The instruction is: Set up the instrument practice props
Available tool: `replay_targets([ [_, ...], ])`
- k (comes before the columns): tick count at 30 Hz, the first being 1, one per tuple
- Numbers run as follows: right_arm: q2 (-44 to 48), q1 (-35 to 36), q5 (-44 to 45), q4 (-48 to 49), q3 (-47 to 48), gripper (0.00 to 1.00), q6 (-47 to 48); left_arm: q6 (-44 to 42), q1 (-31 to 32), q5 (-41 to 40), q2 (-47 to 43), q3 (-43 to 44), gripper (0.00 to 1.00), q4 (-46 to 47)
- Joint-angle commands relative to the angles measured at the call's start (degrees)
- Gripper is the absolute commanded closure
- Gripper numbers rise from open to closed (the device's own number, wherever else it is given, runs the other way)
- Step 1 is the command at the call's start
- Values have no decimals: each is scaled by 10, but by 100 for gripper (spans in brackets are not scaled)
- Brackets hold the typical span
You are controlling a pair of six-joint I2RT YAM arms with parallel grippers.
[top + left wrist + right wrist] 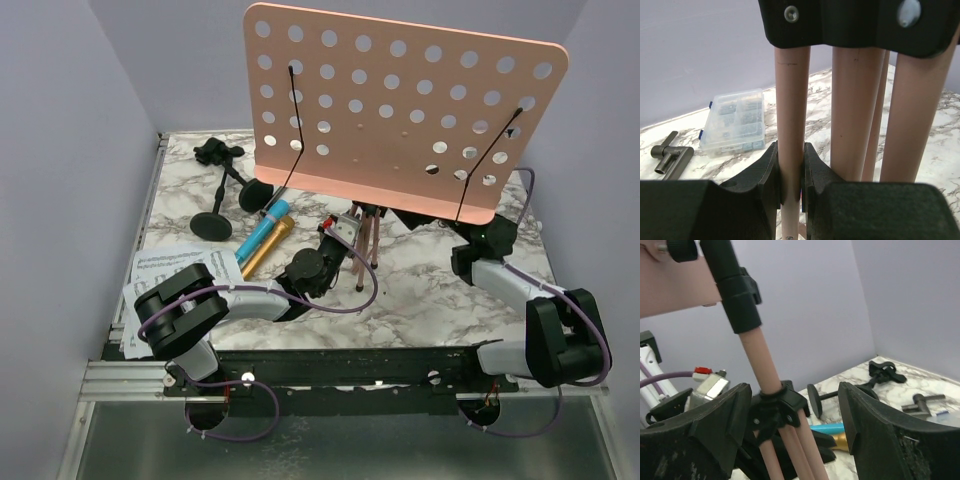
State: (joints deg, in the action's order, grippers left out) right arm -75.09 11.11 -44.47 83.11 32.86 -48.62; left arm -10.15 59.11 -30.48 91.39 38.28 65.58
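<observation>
Left pincer (791,165) clamps a tripod leg (792,110) of the music rack (400,110).
Ease it outward slowly; right pincer (795,407), apart and facing the rack's pole (757,365), could steady it.

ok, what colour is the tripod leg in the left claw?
The tripod leg is plain rose-gold pink; left wrist view shows it best.

pink perforated music rack (400,110) upright, face tilted, atop rose-gold tripod legs (366,232) bunched close | white music pages (180,265) flat, near-left | blue microphone (262,230) and gold microphone (268,246) lying side by side, touching | two black round-based poles (213,226) lying down, far-left
</observation>
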Motion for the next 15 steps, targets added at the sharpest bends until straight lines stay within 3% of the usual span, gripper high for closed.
replay_targets([
  [1,-8,41,6,31,46,21,23,34,5,-6,17,-14,100,-35],
  [15,-78,101,42,-41,156,24,88,32,5,1,19,-12,100,-37],
])
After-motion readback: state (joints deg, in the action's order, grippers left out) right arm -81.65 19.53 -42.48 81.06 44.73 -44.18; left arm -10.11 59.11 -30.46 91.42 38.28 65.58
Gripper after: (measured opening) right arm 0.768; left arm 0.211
